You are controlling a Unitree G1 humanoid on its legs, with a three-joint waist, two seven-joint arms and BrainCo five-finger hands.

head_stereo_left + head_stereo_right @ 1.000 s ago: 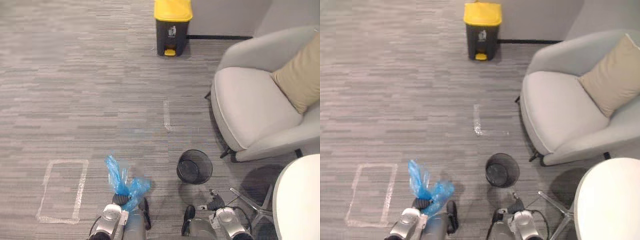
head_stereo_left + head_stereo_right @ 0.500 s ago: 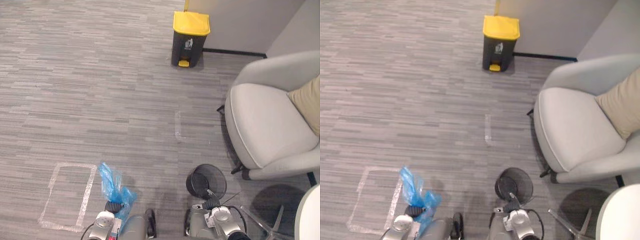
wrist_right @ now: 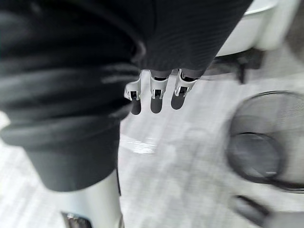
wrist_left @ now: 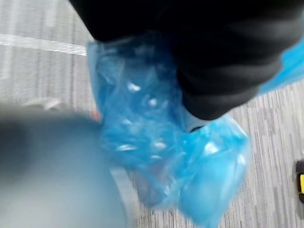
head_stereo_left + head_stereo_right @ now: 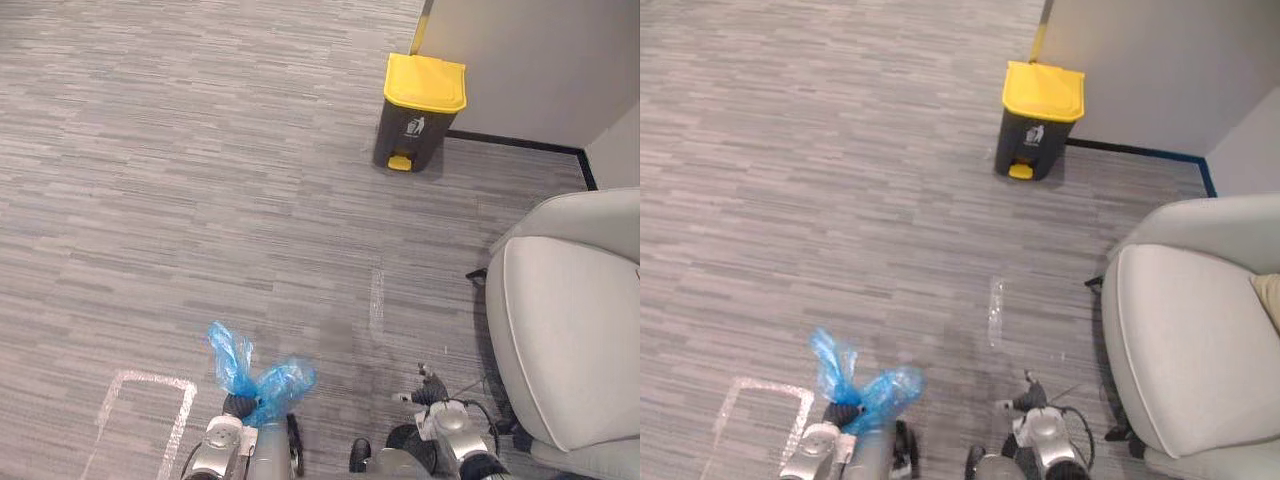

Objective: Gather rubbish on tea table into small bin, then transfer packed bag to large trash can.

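Low at the robot's left side, the left hand was clamped round the gathered neck of the blue bag, whose loose plastic sprouted above the hand in two crumpled lobes. From the left wrist, the bag's filled part hung under the hand, above the grey carpet. The right hand hung at the robot's right with its fingers straight and apart from the thumb, holding nothing. Past those fingers the small black mesh bin stood on the floor, near the foot of the grey armchair.

Far ahead, the large trash can stood against the wall, dark-bodied, its yellow lid down. Between the bag and that can lay carpet marked by a short strip of pale tape. The armchair stood along the right of that stretch, well apart from the can. A taped outline lay on the carpet just left of the bag.
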